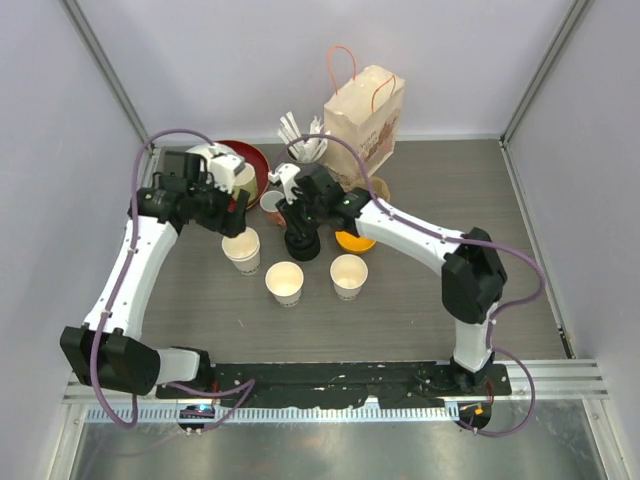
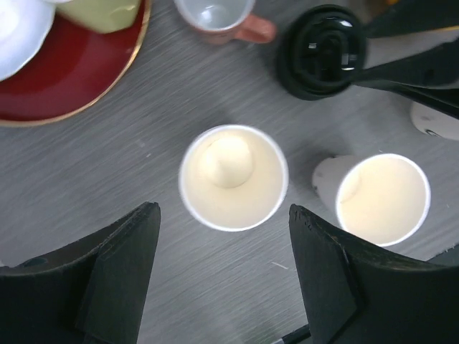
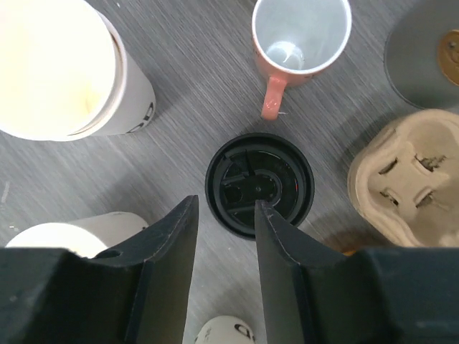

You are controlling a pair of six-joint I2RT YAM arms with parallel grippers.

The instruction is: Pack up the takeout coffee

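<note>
Three cream-white paper cups without lids stand in a row: left (image 1: 242,250), middle (image 1: 285,283), right (image 1: 349,276). My left gripper (image 1: 238,220) hangs open over the left cup (image 2: 233,177), with nothing between its fingers (image 2: 107,279). A black lid (image 3: 259,184) lies flat on the table behind the cups. Above it, my right gripper (image 3: 226,202) is open with a narrow gap. One fingertip is over the lid's middle, the other just outside its left rim. I cannot tell if they touch it.
A pink-handled white cup (image 3: 301,32) and a red plate (image 1: 247,165) sit behind the cups. A cardboard cup carrier (image 3: 409,179) lies right of the lid, with a paper bag (image 1: 365,115) at the back. An orange dish (image 1: 355,242) lies under the right arm.
</note>
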